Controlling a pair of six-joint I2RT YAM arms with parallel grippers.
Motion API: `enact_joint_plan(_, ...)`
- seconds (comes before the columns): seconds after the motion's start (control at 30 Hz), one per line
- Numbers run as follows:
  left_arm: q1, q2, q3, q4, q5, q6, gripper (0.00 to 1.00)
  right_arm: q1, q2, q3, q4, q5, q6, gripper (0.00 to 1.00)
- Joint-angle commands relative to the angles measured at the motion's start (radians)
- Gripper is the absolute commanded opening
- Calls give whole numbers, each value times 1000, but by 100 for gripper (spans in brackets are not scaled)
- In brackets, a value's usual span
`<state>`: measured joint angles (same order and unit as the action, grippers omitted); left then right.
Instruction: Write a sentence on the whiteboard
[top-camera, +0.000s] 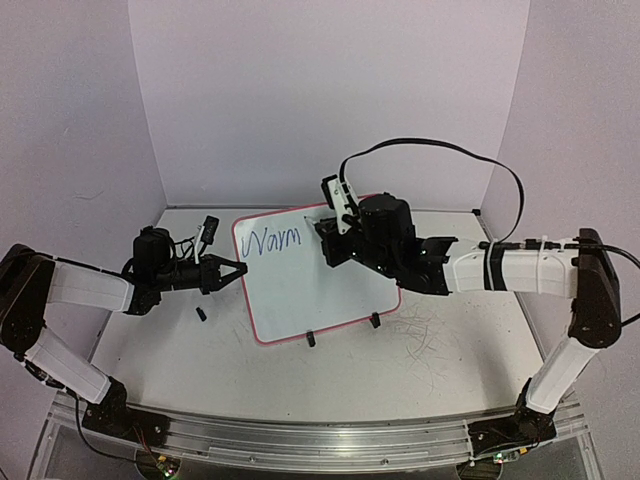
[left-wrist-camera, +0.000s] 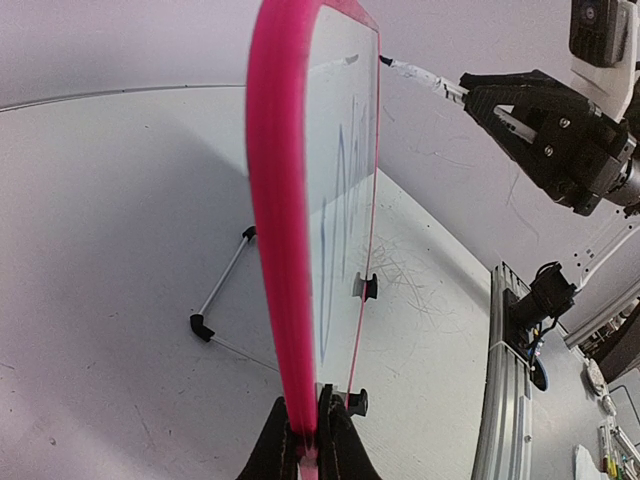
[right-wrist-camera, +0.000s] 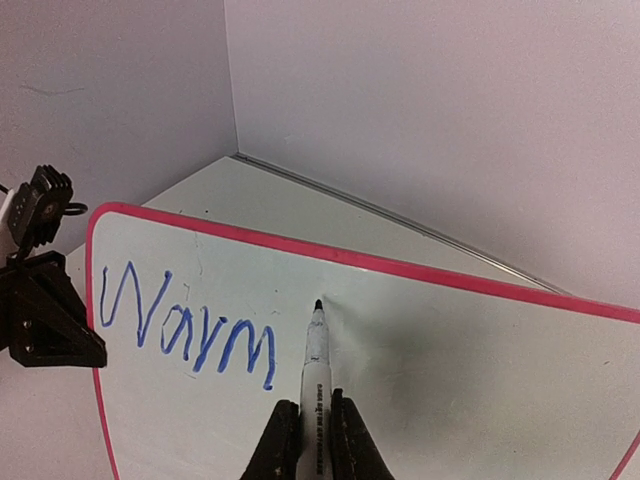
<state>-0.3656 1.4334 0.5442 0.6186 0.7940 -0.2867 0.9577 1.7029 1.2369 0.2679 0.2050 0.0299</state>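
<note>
The whiteboard, glossy white with a pink frame, leans on its wire stand at mid-table. The sentence is the one blue word "Warm" at the board's upper left, also visible from above. My left gripper is shut on the board's pink left edge. My right gripper is shut on a white marker. The marker's dark tip sits at the board surface just right of the "m"; its shadow meets the tip. In the top view the right gripper hangs over the board's upper middle.
Black stand feet clip the board's lower edge, and a wire leg props it behind. A small black piece lies on the table left of the board. Grey scribbles mark the tabletop. Walls close the back and sides.
</note>
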Motion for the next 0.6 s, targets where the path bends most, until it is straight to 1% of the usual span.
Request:
enact_joint_plan(0.0,4,-8,38,1,-35,57,0,-5,25,35,19,13,-6,0)
enact_joint_plan(0.57,3,-5,45,-2,-33,55,0,-1,3,-30,-17,4,26,0)
